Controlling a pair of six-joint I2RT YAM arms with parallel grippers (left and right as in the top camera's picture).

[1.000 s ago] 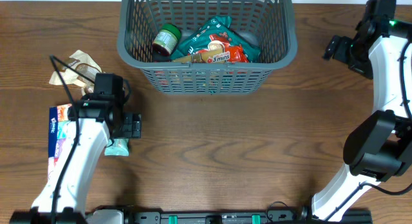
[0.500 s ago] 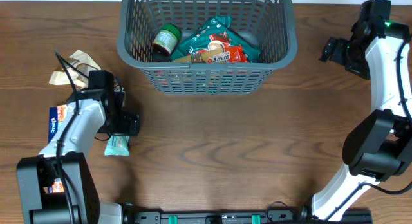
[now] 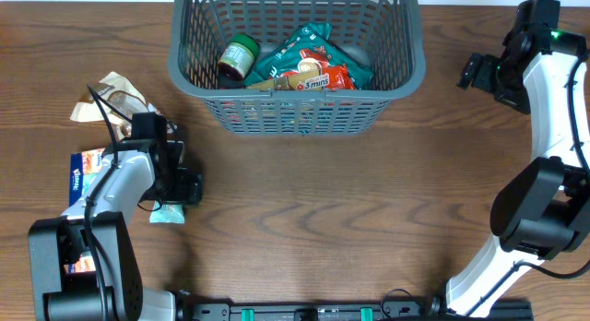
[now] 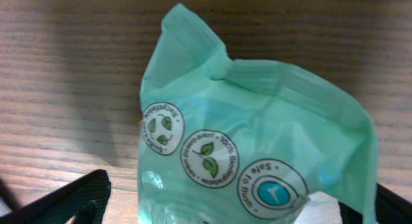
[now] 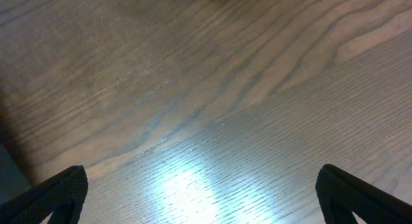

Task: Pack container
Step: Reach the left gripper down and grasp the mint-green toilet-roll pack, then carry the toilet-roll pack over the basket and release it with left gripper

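Observation:
The container [image 3: 406,77], a large dark grey slotted basket, stands at the back centre. It holds a green-lidded jar [image 3: 239,55], green packets and a red snack packet [image 3: 318,77]. A pale green wipes packet [image 3: 168,211] lies on the table at the left and fills the left wrist view [image 4: 257,153]. My left gripper [image 3: 182,188] is low over it and open, with a finger on each side of the packet [image 4: 225,208]. My right gripper [image 3: 474,70] is open and empty over bare wood at the far right [image 5: 203,198].
A crumpled beige wrapper [image 3: 112,92] lies at the left, behind my left arm. A blue tissue pack [image 3: 83,176] lies under the left arm near the left edge. The table is brown wood.
My left arm has folded in and lowered its gripper closer onto the green packet. My right gripper shifted slightly a second ago and has held still since.

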